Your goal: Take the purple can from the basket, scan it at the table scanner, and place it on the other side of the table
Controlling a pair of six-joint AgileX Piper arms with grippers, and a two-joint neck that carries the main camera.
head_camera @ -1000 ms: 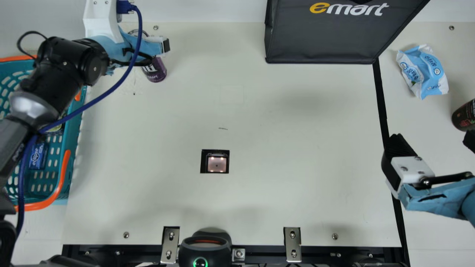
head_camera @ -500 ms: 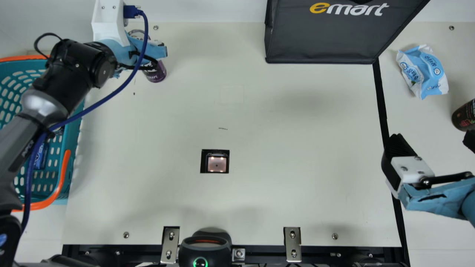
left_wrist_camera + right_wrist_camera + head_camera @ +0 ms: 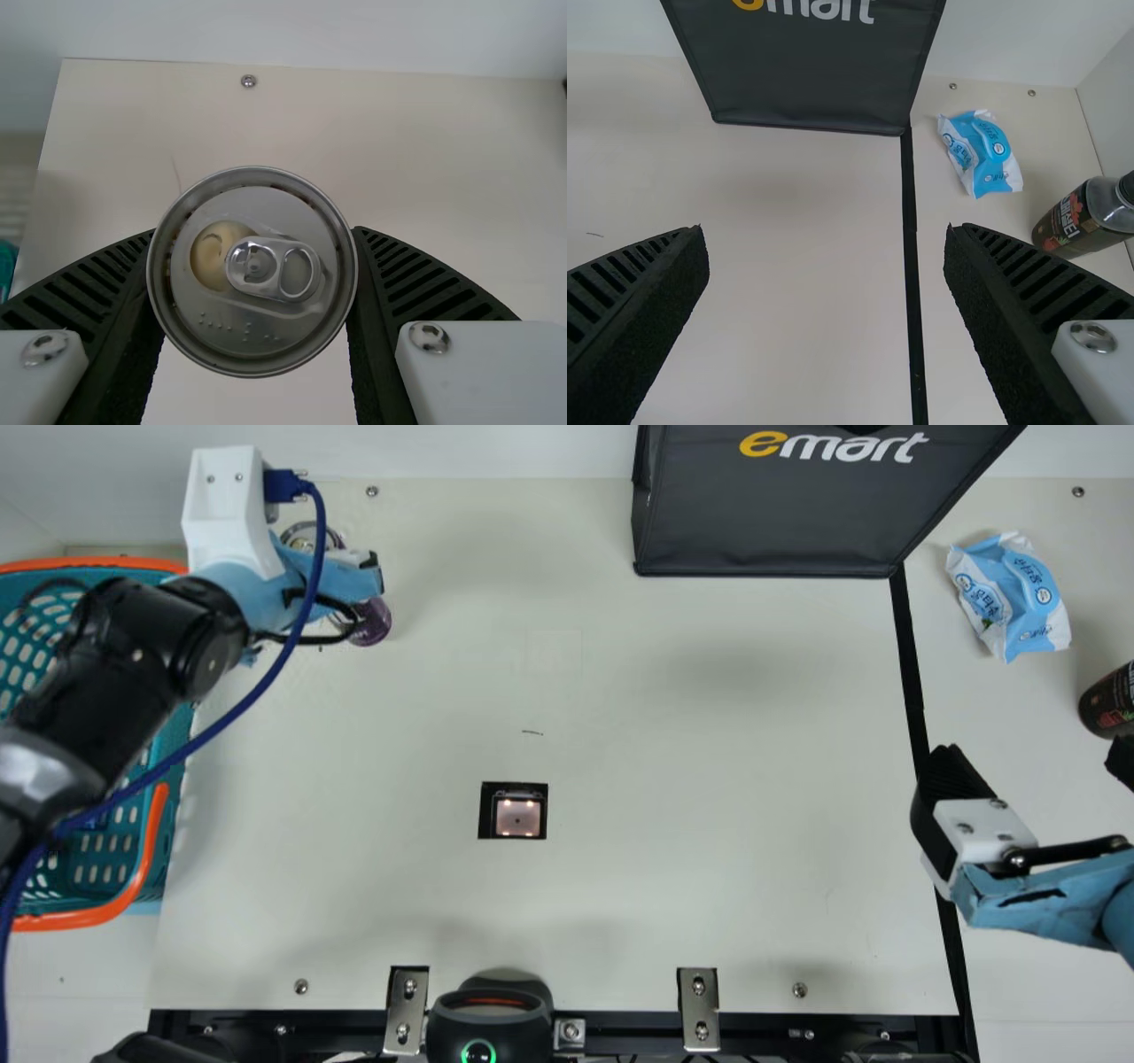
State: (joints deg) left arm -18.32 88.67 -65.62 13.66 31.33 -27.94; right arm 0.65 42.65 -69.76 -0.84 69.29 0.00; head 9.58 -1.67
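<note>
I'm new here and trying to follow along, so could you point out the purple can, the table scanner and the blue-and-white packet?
Purple can (image 3: 374,622): main view, on its purple side.
Table scanner (image 3: 517,817): main view, on its lit window.
Blue-and-white packet (image 3: 982,154): right wrist view, middle of its wrapper.

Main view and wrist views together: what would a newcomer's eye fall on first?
Probably the big dark bag with bold lettering, at the far edge of the table. Next, the can held in the left gripper, its silver lid large in the middle of the left wrist view. Then the small glowing scanner and, at the main view's left, the teal basket.
</note>
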